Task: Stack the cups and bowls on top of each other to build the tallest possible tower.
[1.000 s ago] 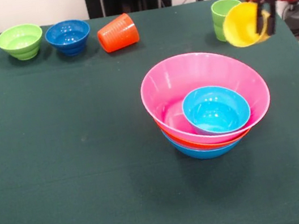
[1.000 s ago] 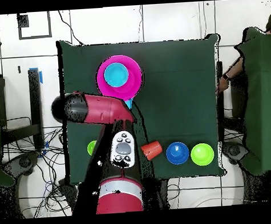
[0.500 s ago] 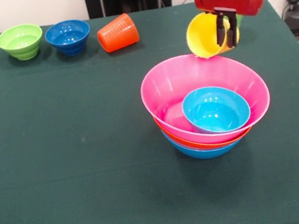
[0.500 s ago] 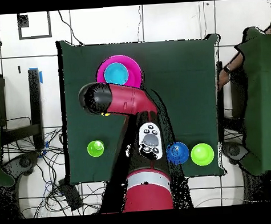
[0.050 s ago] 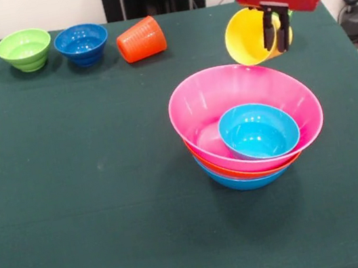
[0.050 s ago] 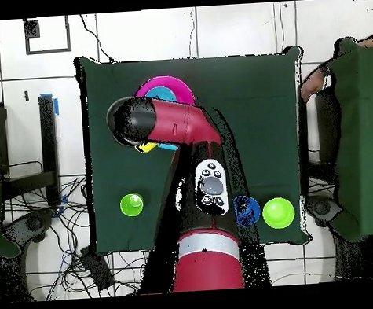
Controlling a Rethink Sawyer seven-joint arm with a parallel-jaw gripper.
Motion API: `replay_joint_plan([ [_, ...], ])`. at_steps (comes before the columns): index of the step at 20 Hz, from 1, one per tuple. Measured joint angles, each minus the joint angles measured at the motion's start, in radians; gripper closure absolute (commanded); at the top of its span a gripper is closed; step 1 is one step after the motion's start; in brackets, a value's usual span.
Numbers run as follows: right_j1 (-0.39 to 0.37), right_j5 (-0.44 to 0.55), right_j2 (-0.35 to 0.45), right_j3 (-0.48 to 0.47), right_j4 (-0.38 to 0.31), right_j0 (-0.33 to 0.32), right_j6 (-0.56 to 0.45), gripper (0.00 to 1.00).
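Note:
My gripper [image 5: 276, 36] is shut on the rim of the yellow cup [image 5: 250, 37], which hangs tilted with its mouth facing the camera, just above the far rim of the pink bowl [image 5: 196, 114]. The tower is that pink bowl nested in an orange bowl [image 5: 254, 170] and a blue bowl [image 5: 242, 183], with the small cyan bowl [image 5: 259, 131] inside. The arm hides most of the tower [image 6: 170, 85] in the overhead view, where only a sliver of the yellow cup [image 6: 147, 147] shows. The ribbed orange cup [image 5: 141, 39] lies on its side. The light green cup [image 6: 132, 204] stands upright.
A small dark blue bowl [image 5: 82, 43] and a small light green bowl [image 5: 24, 49] stand at the far left corner beside the orange cup. A person's hand [image 6: 315, 77] rests at the table's edge in the overhead view.
My gripper carried the yellow cup from the table's right side over to the far rim of the pink bowl, then shifted slightly right. The bowls did not move.

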Motion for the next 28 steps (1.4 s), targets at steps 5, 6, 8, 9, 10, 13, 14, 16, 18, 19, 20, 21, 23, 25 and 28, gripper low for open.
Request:
replay_joint_plan([
  [5, 0.004, 0.002, 0.0, -0.049, 0.0, 0.0, 0.0, 1.0],
  [6, 0.006, 0.002, 0.0, -0.055, 0.0, 0.0, 0.0, 1.0],
  [8, 0.017, 0.002, 0.0, -0.08, 0.0, 0.0, 0.0, 1.0],
  [9, 0.021, 0.002, 0.0, -0.086, 0.0, 0.001, 0.0, 1.0],
  [10, 0.034, 0.002, 0.0, -0.105, -0.001, 0.002, 0.0, 1.0],
  [13, 0.049, 0.002, 0.0, -0.121, -0.001, 0.003, 0.0, 1.0],
  [14, 0.052, 0.002, 0.0, -0.123, -0.001, 0.003, 0.0, 1.0],
  [16, 0.062, 0.002, 0.0, -0.129, -0.001, 0.004, 0.0, 1.0],
  [18, 0.07, 0.002, 0.0, -0.134, -0.001, 0.004, 0.0, 1.0],
  [19, 0.074, 0.002, 0.0, -0.135, -0.001, 0.004, 0.0, 1.0],
  [20, 0.079, 0.002, 0.0, -0.136, -0.001, 0.004, 0.0, 1.0],
  [21, 0.081, 0.002, 0.0, -0.136, -0.001, 0.004, 0.0, 1.0],
  [23, 0.086, 0.002, 0.0, -0.136, -0.001, 0.004, 0.0, 0.0],
  [25, 0.086, 0.002, 0.0, -0.136, -0.001, 0.004, 0.0, 0.0],
  [28, 0.088, 0.002, 0.0, -0.136, -0.001, 0.004, 0.0, 0.0],
])
